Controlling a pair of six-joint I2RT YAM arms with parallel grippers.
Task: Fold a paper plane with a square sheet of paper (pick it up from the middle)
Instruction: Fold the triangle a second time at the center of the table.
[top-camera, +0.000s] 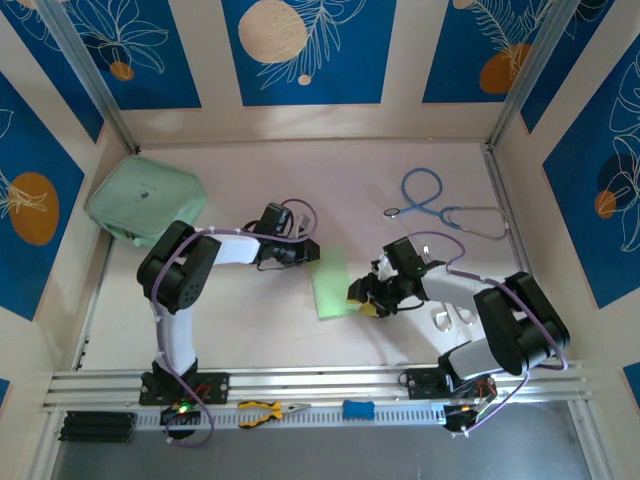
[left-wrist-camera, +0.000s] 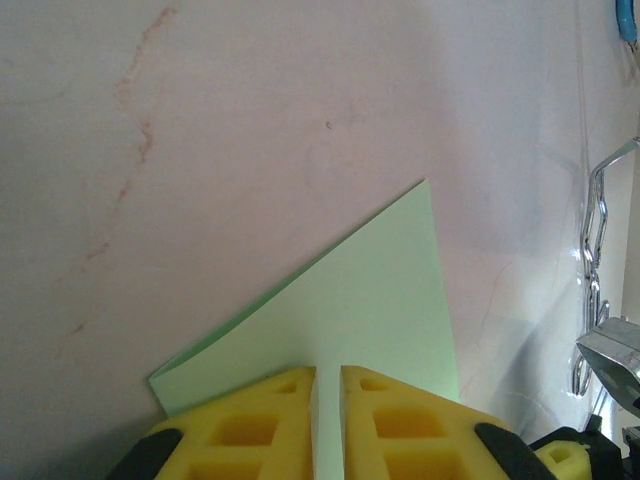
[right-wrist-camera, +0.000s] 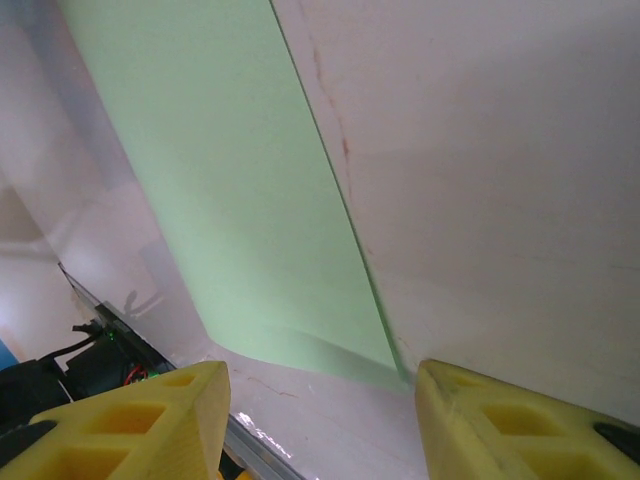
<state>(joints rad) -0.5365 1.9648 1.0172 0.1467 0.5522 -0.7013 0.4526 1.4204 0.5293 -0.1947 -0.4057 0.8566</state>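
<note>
Folding is looking early: left gripper (left-wrist-camera: 328, 375) is pinching the square sheet of paper (top-camera: 332, 287), mid-table, at its 10 o'clock edge; right gripper (right-wrist-camera: 320, 385) is hovering open at 4 o'clock, probably needing that corner next.

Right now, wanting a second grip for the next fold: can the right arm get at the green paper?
Likely yes: the right fingers stand open at the edge of the paper, with nothing between. The left fingers pinch its far end.
</note>
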